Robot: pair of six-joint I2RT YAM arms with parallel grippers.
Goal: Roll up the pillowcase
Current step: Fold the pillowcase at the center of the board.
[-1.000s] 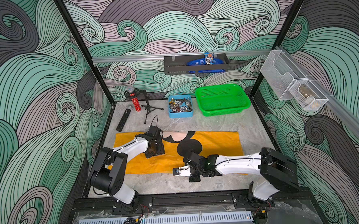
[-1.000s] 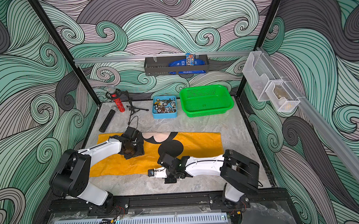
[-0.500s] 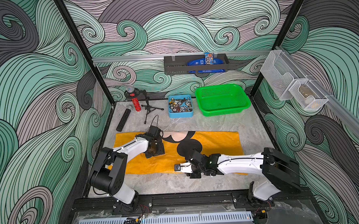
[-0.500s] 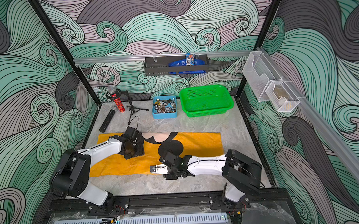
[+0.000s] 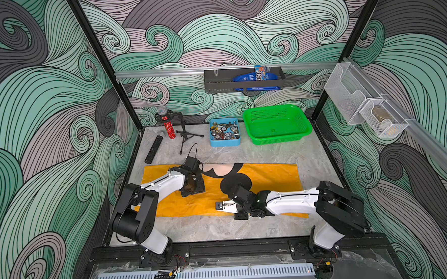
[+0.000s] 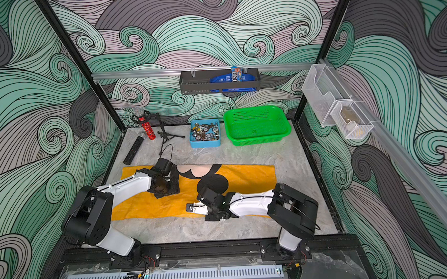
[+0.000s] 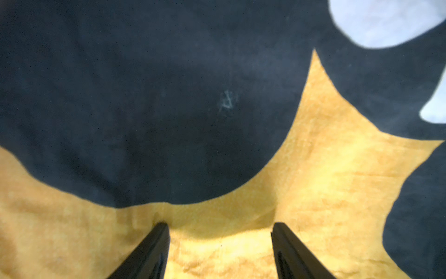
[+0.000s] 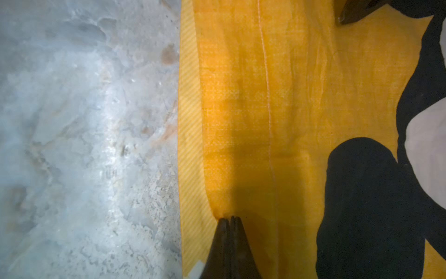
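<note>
Beyond both hands, a blue box (image 5: 225,143) of small metal parts sits beside a green basket (image 5: 277,138). The pillowcase (image 5: 271,174) lies on the marble table (image 5: 248,228). The left hand (image 7: 220,232) rests on it, spread wide, and the right hand (image 8: 229,219) is closed tight at its near edge.

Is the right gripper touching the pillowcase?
Touching. The right wrist view shows the right gripper shut, with the pillowcase puckered and pinched between its fingers near the hem.

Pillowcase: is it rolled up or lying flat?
Flat. The pillowcase lies spread across the table in both top views; no roll shows.
</note>
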